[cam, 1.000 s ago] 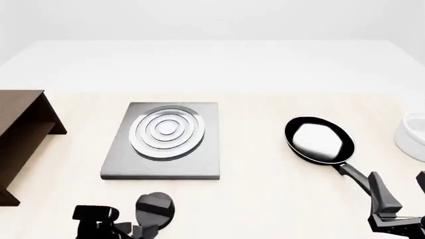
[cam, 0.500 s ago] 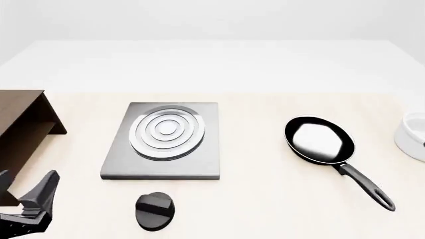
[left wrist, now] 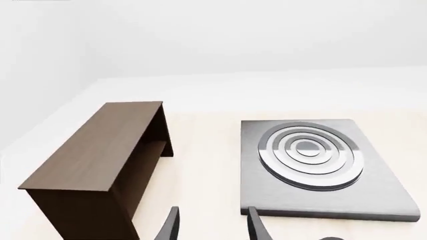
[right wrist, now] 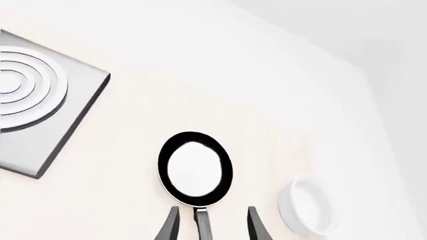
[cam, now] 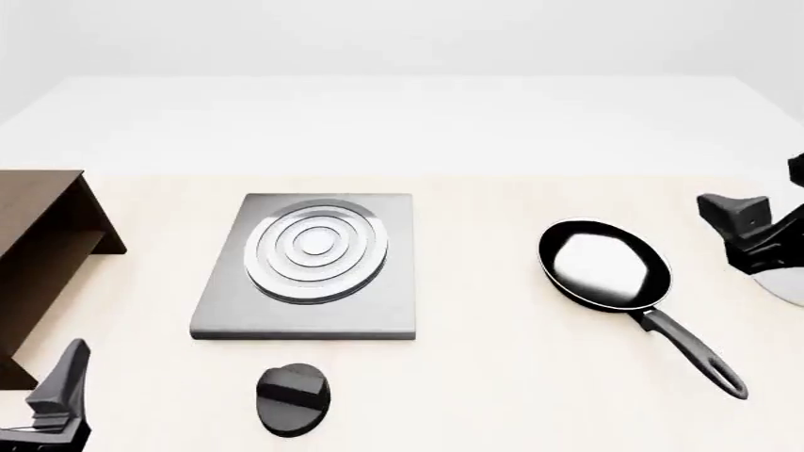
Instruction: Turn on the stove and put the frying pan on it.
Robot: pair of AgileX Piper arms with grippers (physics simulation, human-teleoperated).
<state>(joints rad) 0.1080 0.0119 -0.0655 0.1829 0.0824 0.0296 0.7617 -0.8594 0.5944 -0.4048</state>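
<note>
On the counter, the wooden shelf stands left of the grey stove; its black knob lies nearer. The frying pan rests right, beside a white bowl. Left gripper and right gripper jaws are spread, empty. No writing shows.

The right gripper shows two spread fingers with the handle of the pan between them, not visibly touched, a white bowl just beside the pan, and the stove well apart on the table.
</note>
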